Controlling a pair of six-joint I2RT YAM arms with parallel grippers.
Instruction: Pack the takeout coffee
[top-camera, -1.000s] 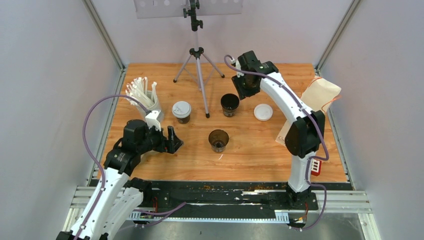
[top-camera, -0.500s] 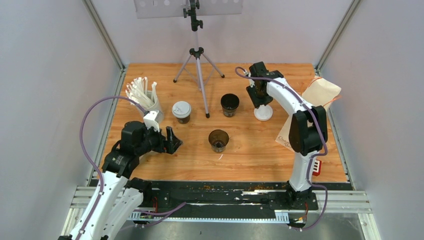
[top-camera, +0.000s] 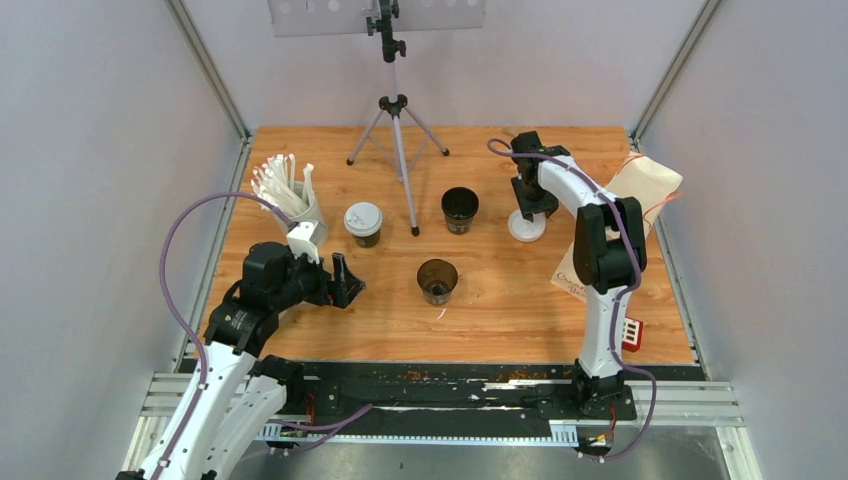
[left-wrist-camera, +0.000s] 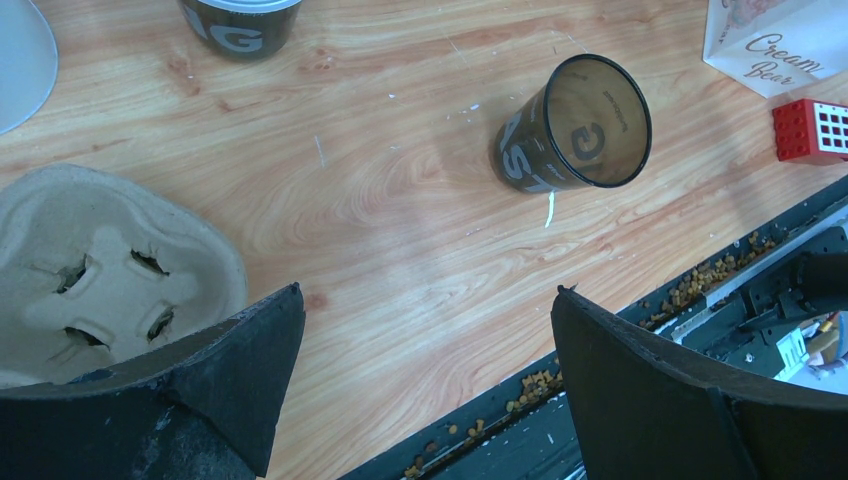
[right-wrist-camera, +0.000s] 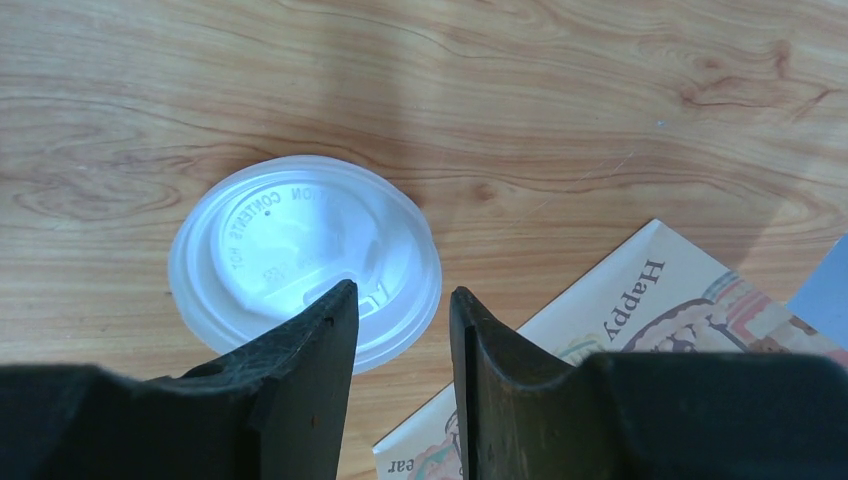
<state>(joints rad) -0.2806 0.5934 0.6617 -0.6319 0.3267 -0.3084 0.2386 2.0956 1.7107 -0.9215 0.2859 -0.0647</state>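
Three black takeout coffee cups stand on the wooden table. One cup (top-camera: 363, 223) wears a white lid; a far cup (top-camera: 460, 208) and a near cup (top-camera: 437, 280) (left-wrist-camera: 575, 125) are uncovered. A loose white lid (top-camera: 527, 228) (right-wrist-camera: 300, 250) lies flat at the right. My right gripper (top-camera: 530, 212) (right-wrist-camera: 402, 292) hangs low over it, jaws partly open and straddling the lid's near rim, holding nothing. My left gripper (top-camera: 345, 283) (left-wrist-camera: 428, 292) is wide open and empty, left of the near cup.
A brown pulp carrier tray (left-wrist-camera: 100, 270) lies beside my left finger. A white cup of straws (top-camera: 290, 200) stands at the left and a tripod (top-camera: 397, 130) at the back. A printed paper bag (top-camera: 640, 185) (right-wrist-camera: 650, 330) lies right of the lid, a red block (top-camera: 631, 333) nearer.
My right gripper swung right from above the far uncovered cup and came down onto the loose lid, narrowing slightly. The left arm barely moved.
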